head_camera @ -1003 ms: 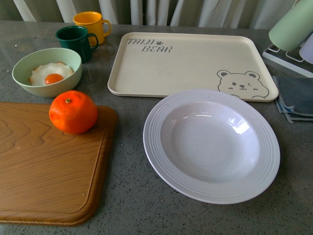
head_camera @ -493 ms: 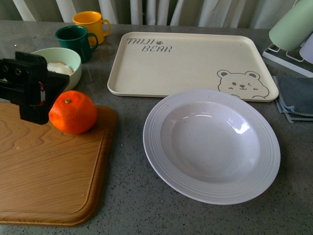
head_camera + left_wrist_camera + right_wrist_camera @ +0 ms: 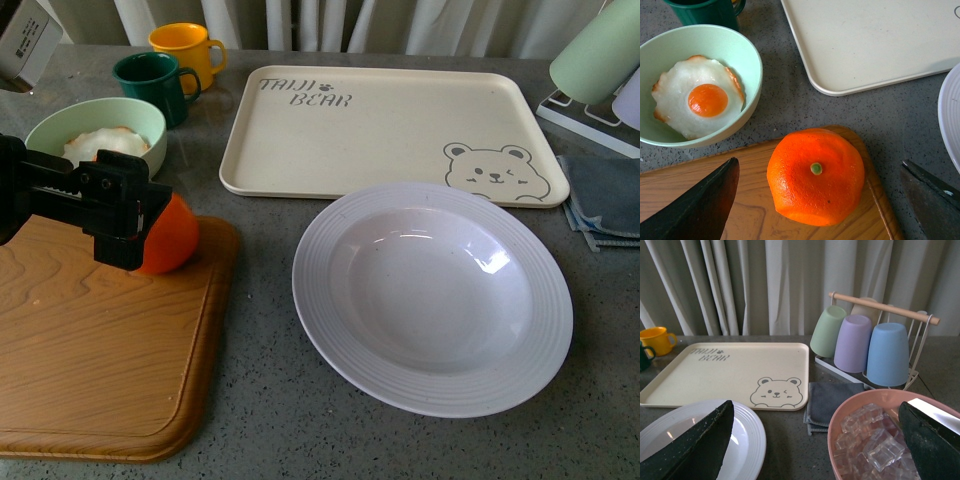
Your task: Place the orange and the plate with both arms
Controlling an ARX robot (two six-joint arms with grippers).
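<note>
The orange (image 3: 175, 235) sits on the far right corner of a wooden cutting board (image 3: 100, 340). My left gripper (image 3: 122, 222) is open and hangs over it, hiding its left half in the front view. In the left wrist view the orange (image 3: 815, 175) lies between the two dark fingers (image 3: 697, 205), stem dot up, with a gap on each side. The white ridged plate (image 3: 312, 290) lies empty right of the board. My right gripper (image 3: 815, 407) is open and empty, not seen in the front view. In its wrist view the plate's rim (image 3: 747, 432) is beside one finger.
A cream bear-print tray (image 3: 390, 130) lies behind the plate. A pale green bowl (image 3: 150, 125) with a fried egg, a green mug (image 3: 155, 82) and a yellow mug (image 3: 185, 50) stand at the back left. A pink bowl (image 3: 840, 420) of ice cubes, a grey cloth (image 3: 832, 397) and a cup rack (image 3: 870, 340) are on the right.
My left arm has come in from the left and moved right over the orange, now covering its left half. The orange and plate have not moved.
</note>
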